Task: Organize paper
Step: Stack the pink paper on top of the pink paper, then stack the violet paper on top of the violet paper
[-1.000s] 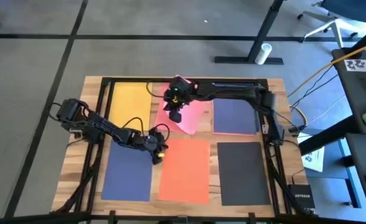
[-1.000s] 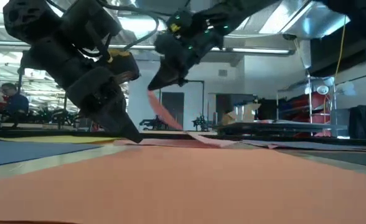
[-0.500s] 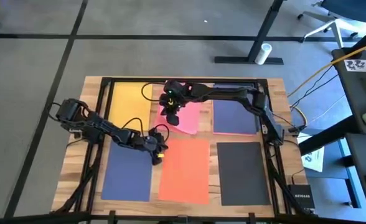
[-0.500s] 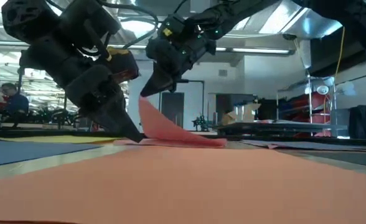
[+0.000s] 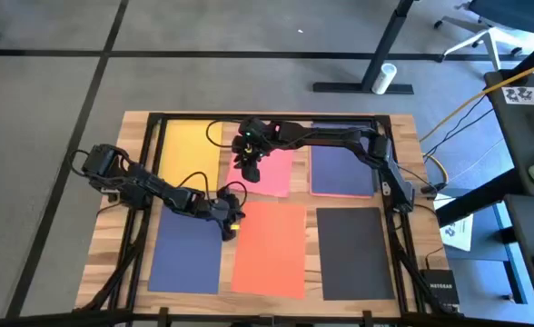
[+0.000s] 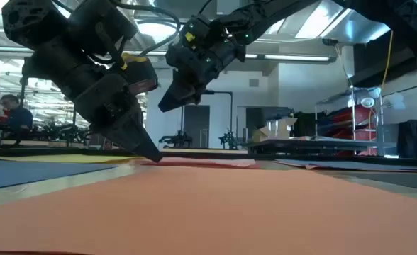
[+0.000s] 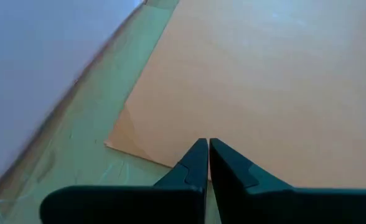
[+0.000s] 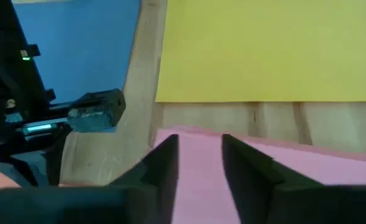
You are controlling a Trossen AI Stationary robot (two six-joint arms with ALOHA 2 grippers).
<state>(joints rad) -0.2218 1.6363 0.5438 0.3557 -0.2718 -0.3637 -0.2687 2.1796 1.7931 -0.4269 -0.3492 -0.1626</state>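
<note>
Left gripper (image 5: pixel 230 228) closed, tips on orange sheet (image 5: pixel 269 247) corner, frame centre. Right gripper (image 5: pixel 250 170) parted above flat pink sheet (image 5: pixel 274 169).

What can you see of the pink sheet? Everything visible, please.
The pink sheet is a thin, matte rectangle of paper, lying flat on the wooden table in the far row, between the yellow sheet and a navy one, above the orange sheet. The right end effector hovers over its left edge, fingers apart, not gripping it. In the low view it shows only as a flat strip.
</note>
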